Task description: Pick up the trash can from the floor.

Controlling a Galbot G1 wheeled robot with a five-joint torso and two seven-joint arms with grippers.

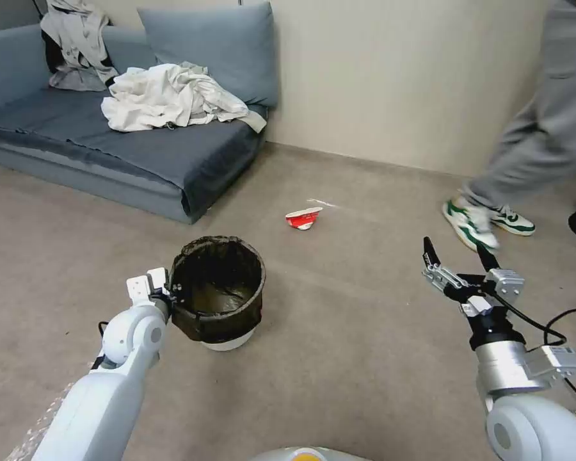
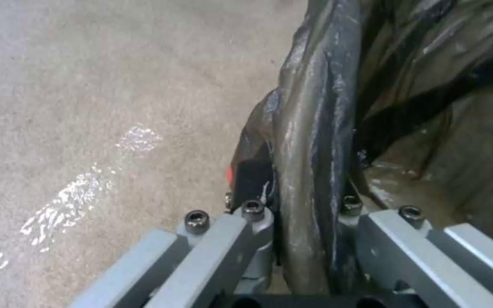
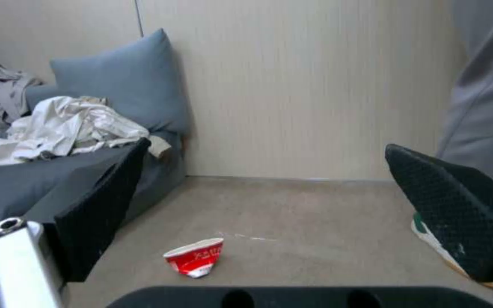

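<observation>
The trash can (image 1: 237,314), a small white bin with a dark bag folded over its rim, stands on the floor (image 1: 339,371) left of centre in the head view. My left gripper (image 1: 167,293) is at its left rim. In the left wrist view the bag-covered rim of the trash can (image 2: 315,128) runs between the jaws of the left gripper (image 2: 301,201), one finger outside and one inside, pressed onto it. My right gripper (image 1: 457,256) hangs open in the air to the right, well apart from the can; in its own wrist view the right gripper (image 3: 266,149) holds nothing.
A crushed red-and-white cup (image 1: 303,218) (image 3: 195,258) lies on the floor beyond the can. A blue-grey sofa (image 1: 173,166) with crumpled clothes (image 1: 166,96) stands at the back left. A person's legs and green-white shoes (image 1: 477,224) are at the right, near my right gripper.
</observation>
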